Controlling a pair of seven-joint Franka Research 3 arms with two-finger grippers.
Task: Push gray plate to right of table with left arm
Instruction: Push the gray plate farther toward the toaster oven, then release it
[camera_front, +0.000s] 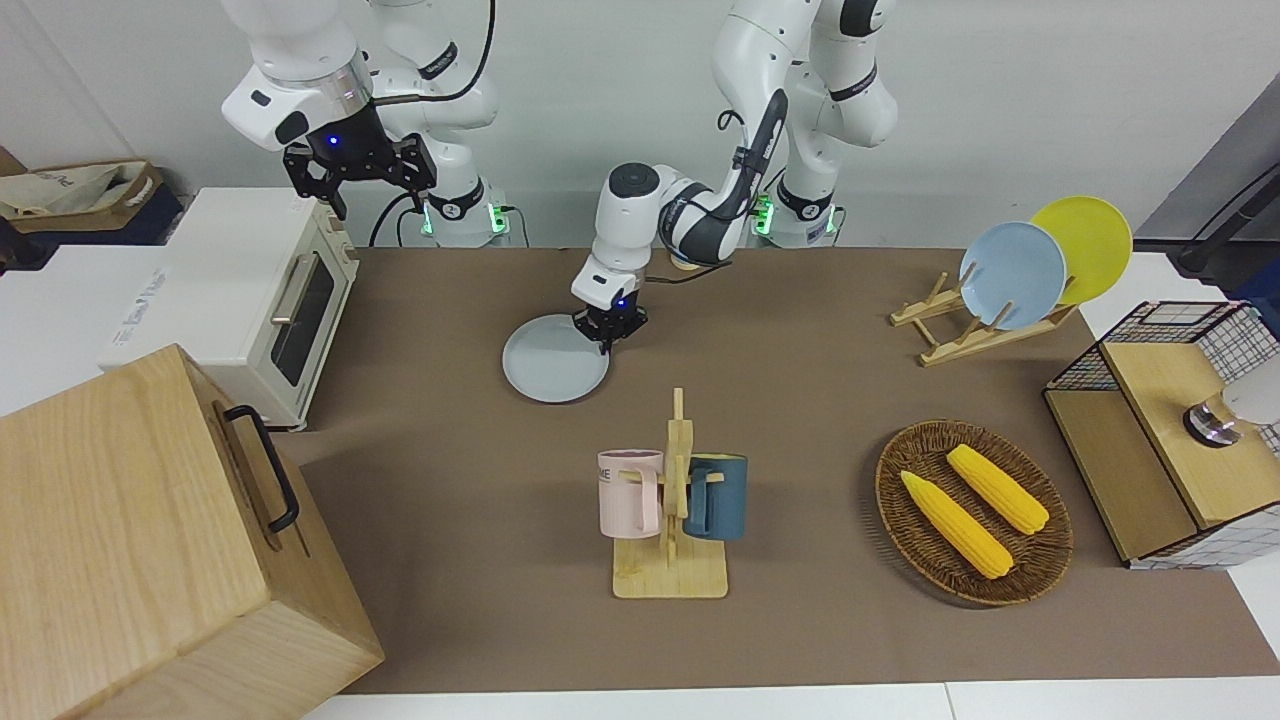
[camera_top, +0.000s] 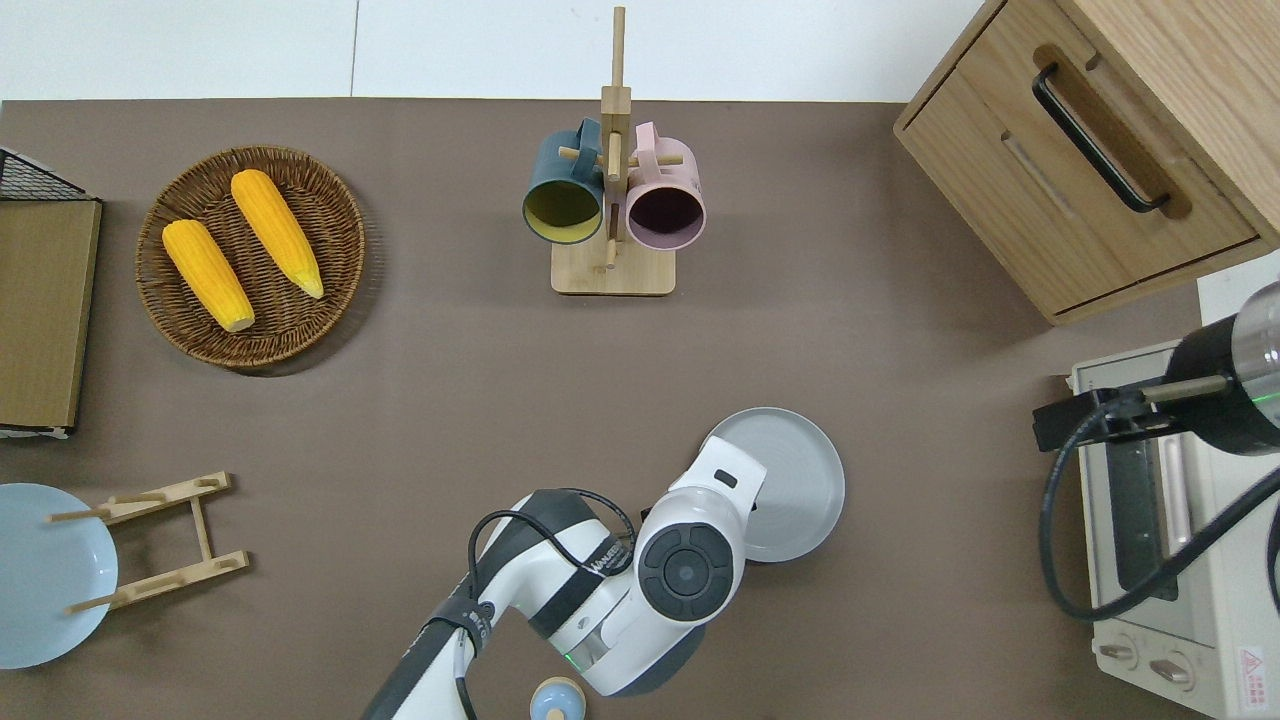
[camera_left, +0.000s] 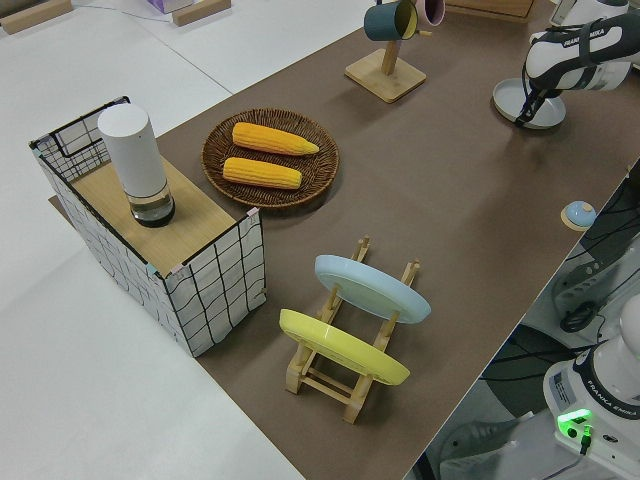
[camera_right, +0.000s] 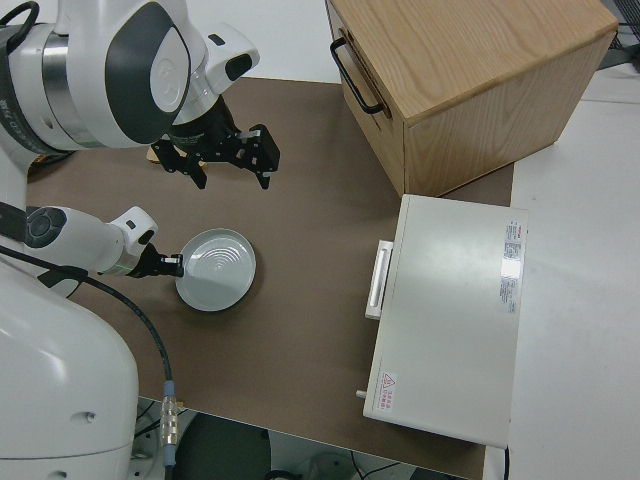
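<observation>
The gray plate (camera_front: 553, 360) lies flat on the brown table (camera_front: 800, 330), nearer to the robots than the mug rack. It also shows in the overhead view (camera_top: 795, 480), the left side view (camera_left: 528, 100) and the right side view (camera_right: 215, 270). My left gripper (camera_front: 607, 335) is shut and low, its tips at the plate's rim on the side toward the left arm's end. In the overhead view the wrist hides it. It shows in the right side view (camera_right: 168, 265). My right gripper (camera_front: 357, 175) is parked and open.
A mug rack (camera_front: 670, 510) holds a pink and a dark blue mug. A toaster oven (camera_front: 250, 300) and a wooden cabinet (camera_front: 150, 540) stand at the right arm's end. A corn basket (camera_front: 975, 515), a plate rack (camera_front: 985, 330) and a wire box (camera_front: 1180, 440) stand at the other end.
</observation>
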